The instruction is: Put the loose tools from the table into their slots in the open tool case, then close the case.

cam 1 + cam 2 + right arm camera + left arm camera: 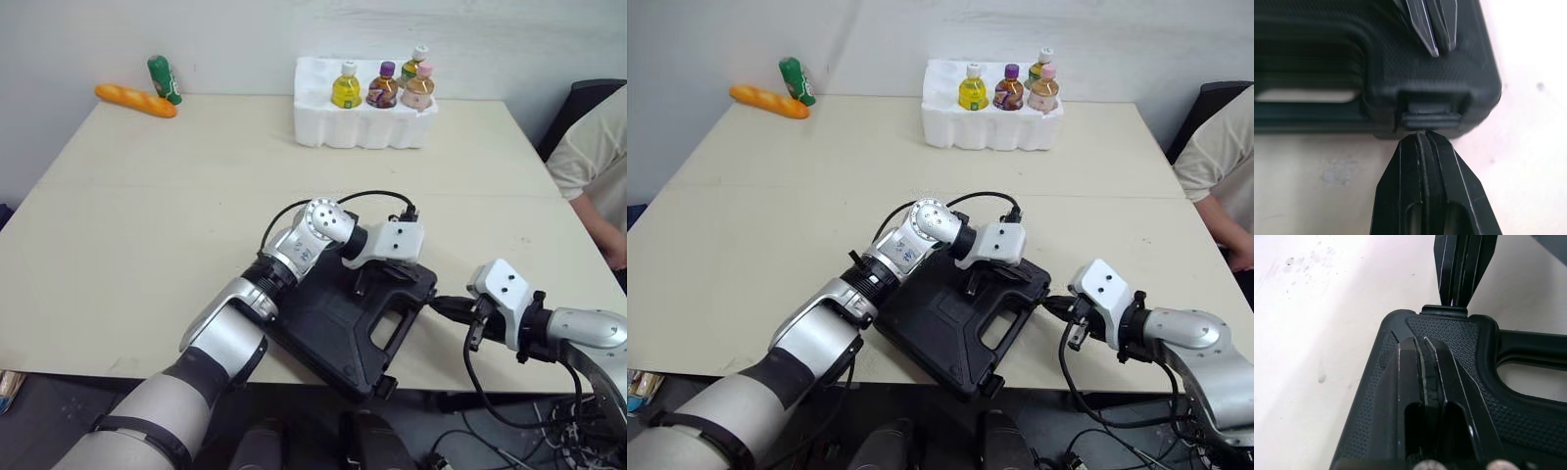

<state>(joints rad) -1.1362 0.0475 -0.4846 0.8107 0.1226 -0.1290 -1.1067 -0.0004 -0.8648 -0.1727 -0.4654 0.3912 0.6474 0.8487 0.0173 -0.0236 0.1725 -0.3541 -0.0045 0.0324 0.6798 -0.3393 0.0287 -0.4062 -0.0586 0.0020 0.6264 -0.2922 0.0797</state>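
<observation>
The case (pixel 333 323) lies shut in the lower centre of the head views, flat on the bench (pixel 147 225), with its near corner at the front edge. It is black and pebbled, and its handle (pixel 397 328) is turned toward the lower right.

The left end effector (pixel 1422 340) comes in from the lower left and points down onto the lid, near the corner just past the handle. Its two fingers are pressed together and grip nothing, with their tips resting on the textured lid.

The right end effector (pixel 1422 133) reaches in from the lower right, low over the bench. Its fingers are also together and hold nothing. Their tips touch the latch (pixel 1430 117), a small ribbed tab set in a notch in the case's side wall at that same corner.

In the left wrist view the right fingers stand just past the case's edge, at the notch. In the right wrist view the left fingers come down onto the lid behind the latch. The two end effectors are close at this corner but do not touch.

Farther back, in the upper centre, a white foam tray (pixel 362 132) holds four bottles (pixel 345 88) standing upright. In the upper left an orange loaf (pixel 135 100) lies just beside a green bottle (pixel 164 78) at the bench's far edge. At the right edge a person (pixel 588 162) in a light shirt sits by the bench, with a dark chair (pixel 580 103) behind.
</observation>
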